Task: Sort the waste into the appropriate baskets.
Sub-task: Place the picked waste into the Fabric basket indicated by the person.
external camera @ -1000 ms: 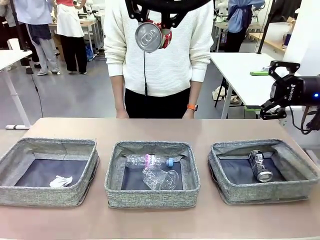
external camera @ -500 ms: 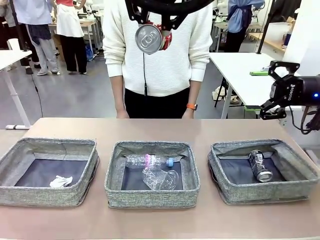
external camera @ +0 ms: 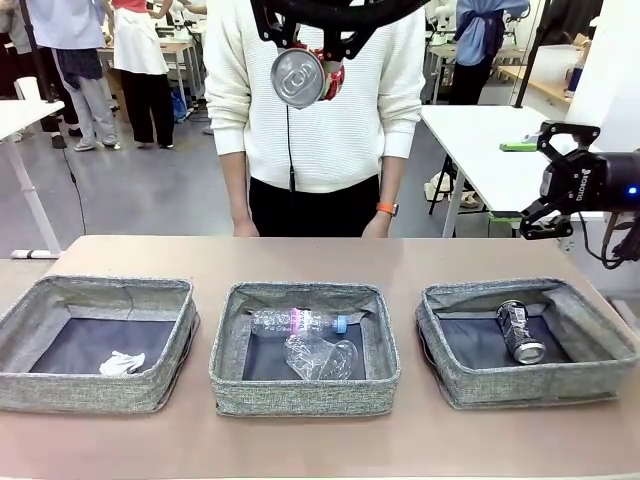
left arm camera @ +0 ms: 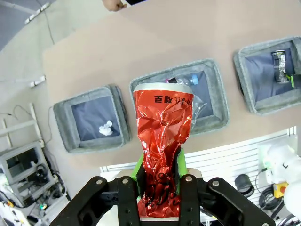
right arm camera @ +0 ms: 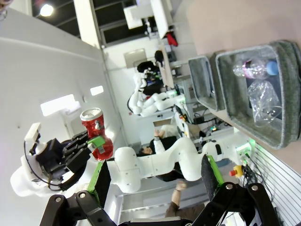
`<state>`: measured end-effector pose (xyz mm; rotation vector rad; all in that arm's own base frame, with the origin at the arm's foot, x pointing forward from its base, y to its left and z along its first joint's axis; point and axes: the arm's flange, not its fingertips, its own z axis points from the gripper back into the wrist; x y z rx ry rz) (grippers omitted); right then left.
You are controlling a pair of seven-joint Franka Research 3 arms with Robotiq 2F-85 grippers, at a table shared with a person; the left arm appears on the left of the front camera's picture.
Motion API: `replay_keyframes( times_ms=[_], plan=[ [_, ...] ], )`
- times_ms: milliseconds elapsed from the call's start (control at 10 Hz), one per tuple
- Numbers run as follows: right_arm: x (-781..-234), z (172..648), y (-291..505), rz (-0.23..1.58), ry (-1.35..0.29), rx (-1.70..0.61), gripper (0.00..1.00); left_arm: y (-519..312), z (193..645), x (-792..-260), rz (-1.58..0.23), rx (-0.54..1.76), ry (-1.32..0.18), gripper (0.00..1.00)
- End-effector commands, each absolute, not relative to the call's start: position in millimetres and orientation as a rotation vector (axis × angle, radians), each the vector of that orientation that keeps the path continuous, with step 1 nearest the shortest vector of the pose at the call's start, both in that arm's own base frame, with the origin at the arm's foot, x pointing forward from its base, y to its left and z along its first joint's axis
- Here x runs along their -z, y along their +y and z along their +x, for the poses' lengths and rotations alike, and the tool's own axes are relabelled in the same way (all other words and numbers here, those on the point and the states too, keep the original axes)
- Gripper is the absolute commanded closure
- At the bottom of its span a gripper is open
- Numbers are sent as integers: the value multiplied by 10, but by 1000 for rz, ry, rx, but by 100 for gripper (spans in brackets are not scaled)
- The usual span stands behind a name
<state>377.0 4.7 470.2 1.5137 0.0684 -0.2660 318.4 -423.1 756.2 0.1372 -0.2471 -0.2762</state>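
High above the table's middle, my left gripper (external camera: pixel 305 68) is shut on a crushed red can (external camera: pixel 298 76), in front of the person's chest. In the left wrist view the can (left arm camera: pixel 162 141) stands upright between the green pads of the gripper (left arm camera: pixel 160 188), far above the three grey baskets. The left basket (external camera: pixel 90 392) holds a white paper ball (external camera: pixel 120 362). A clear bottle (external camera: pixel 300 321) and a plastic cup (external camera: pixel 322 358) lie in the middle basket (external camera: pixel 300 396). The right basket (external camera: pixel 540 386) holds a dark can (external camera: pixel 521 332). My right gripper (external camera: pixel 536 180) hangs open and empty beyond the right basket.
A person in a white sweater (external camera: pixel 330 120) stands at the far edge, hands low by the tabletop (external camera: pixel 320 262). Bare table lies in front of and behind the baskets. A white table (external camera: pixel 480 150) stands behind on the right.
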Motion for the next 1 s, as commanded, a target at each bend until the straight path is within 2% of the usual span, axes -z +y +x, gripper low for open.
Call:
replay_keyframes(
  times_ms=[0, 900],
  plan=[
    [-4717, 3776, 31, 1519, 64, 246, 0, -4208, 3155, -7584, 142, 273, -255, 74],
    [-4717, 3776, 31, 1519, 64, 246, 0, -4208, 3155, -7584, 142, 273, -255, 74]
  ],
)
